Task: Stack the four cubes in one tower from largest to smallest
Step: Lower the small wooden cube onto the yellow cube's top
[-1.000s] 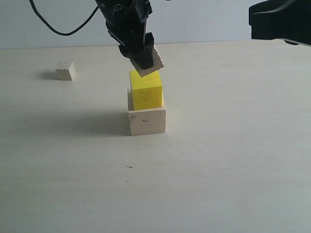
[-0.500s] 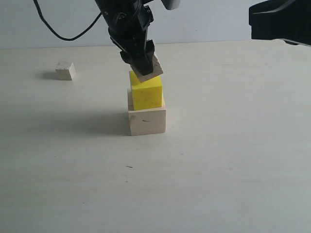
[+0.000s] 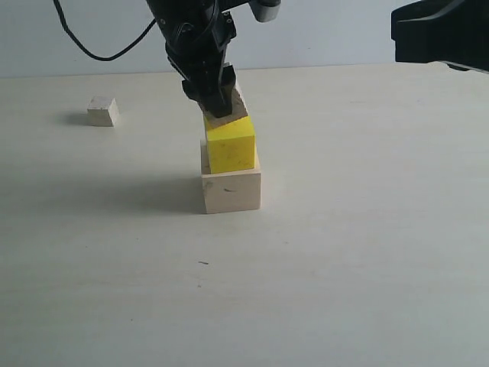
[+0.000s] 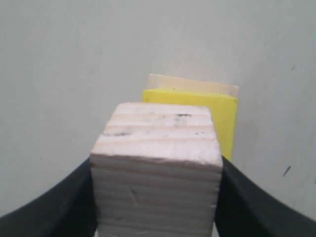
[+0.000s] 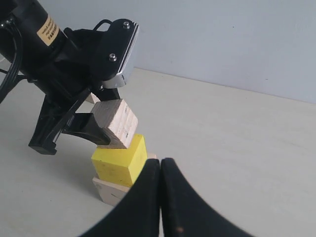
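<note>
The left end effector (image 3: 216,99) grips the grainy cube (image 5: 116,123), tilted at the top of the yellow cube (image 3: 231,147). Its black body masks that cube in the exterior view, while the right wrist view shows the tilt plainly. The right end effector (image 5: 160,165) is closed and empty. There are four cubes: the yellow one sits on the large pale cube (image 3: 231,193) at centre, and the tiny pale cube (image 3: 102,112) lies alone, far left on the worktop (image 3: 367,252).

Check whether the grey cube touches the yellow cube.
Cannot tell. In the right wrist view the tilted grey cube overlaps the top of the yellow cube; neither contact nor gap shows plainly.
</note>
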